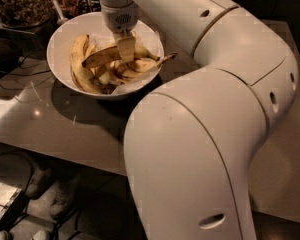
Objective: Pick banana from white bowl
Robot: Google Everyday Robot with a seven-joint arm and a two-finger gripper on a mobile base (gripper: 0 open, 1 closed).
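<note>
The white bowl (57,39) stands on the table at the upper left and holds several bananas. My gripper (125,48) reaches down into the bowl's middle from above. It is shut on the banana (102,56), a yellow one with brown blemishes and a dark pointed tip at its left end. The banana lies slanted across the other fruit, its right part behind my finger (126,44). A long curved banana (79,66) lies along the bowl's left wall. A paler one (145,64) with a thin stem points right over the rim.
A dark glass container of brown bits (17,4) stands behind the bowl at the far left. A dark round object with cables (2,54) lies to the left. My own arm (215,109) fills the right half of the view. The table's (65,119) front edge runs below the bowl.
</note>
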